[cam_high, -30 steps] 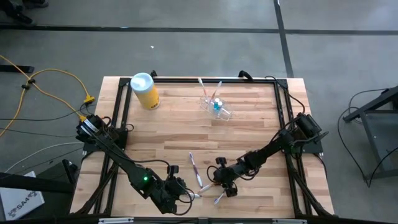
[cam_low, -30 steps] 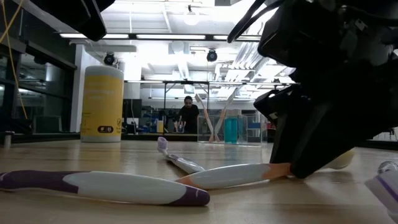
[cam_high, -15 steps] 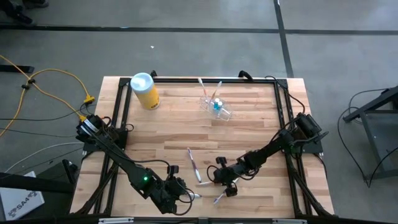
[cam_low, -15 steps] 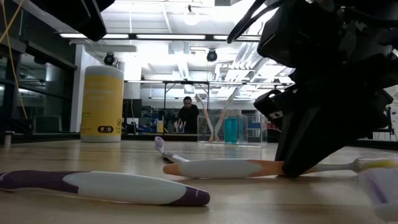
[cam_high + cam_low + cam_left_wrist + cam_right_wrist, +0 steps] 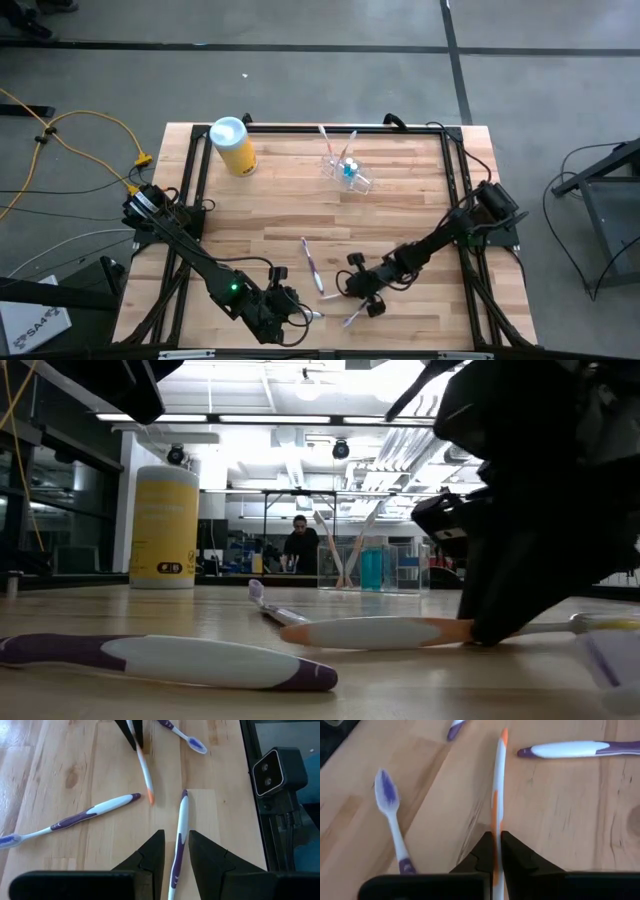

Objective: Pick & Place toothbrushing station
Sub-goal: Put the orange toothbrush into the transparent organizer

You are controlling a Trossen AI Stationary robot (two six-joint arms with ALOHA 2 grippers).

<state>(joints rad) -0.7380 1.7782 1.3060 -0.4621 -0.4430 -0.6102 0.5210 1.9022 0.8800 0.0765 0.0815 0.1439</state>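
The right gripper was closed on the orange toothbrush at six o'clock; lifting seemed next, toward the toothbrushing station at twelve o'clock.

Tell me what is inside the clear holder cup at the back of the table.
The clear holder cup holds two upright toothbrushes leaning apart and something blue low inside. Its floor cannot be made out from either view.

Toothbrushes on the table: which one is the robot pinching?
The orange-and-white toothbrush, clamped in the right gripper. The purple-and-white ones just lie loose on the table.
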